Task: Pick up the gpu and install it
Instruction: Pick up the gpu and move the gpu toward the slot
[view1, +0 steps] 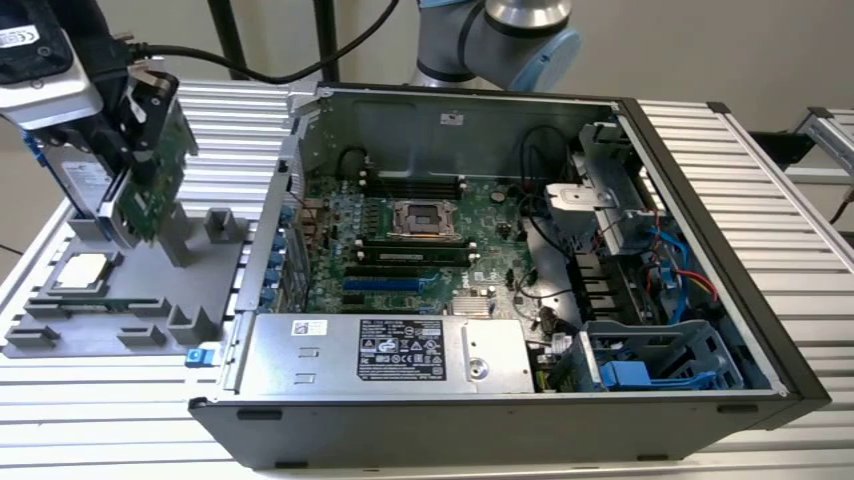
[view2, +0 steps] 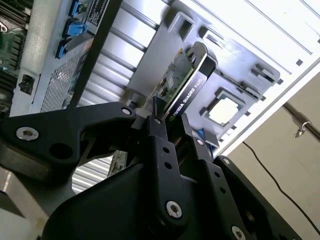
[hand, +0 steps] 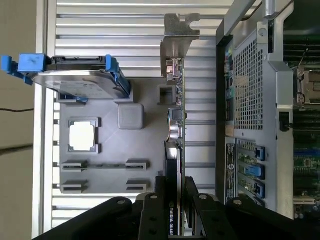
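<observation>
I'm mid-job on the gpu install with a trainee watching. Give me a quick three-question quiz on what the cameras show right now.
1. True or false: the gripper is shut on the gpu.
2. Which item lies flat in the square pocket of the gray tray? A) a screwdriver B) the CPU chip C) a battery
3. Fill in: in the exterior view, the open computer case stands on the tray's ____ side.

Key: 1 true. 2 B. 3 right (the exterior view's right).
</observation>
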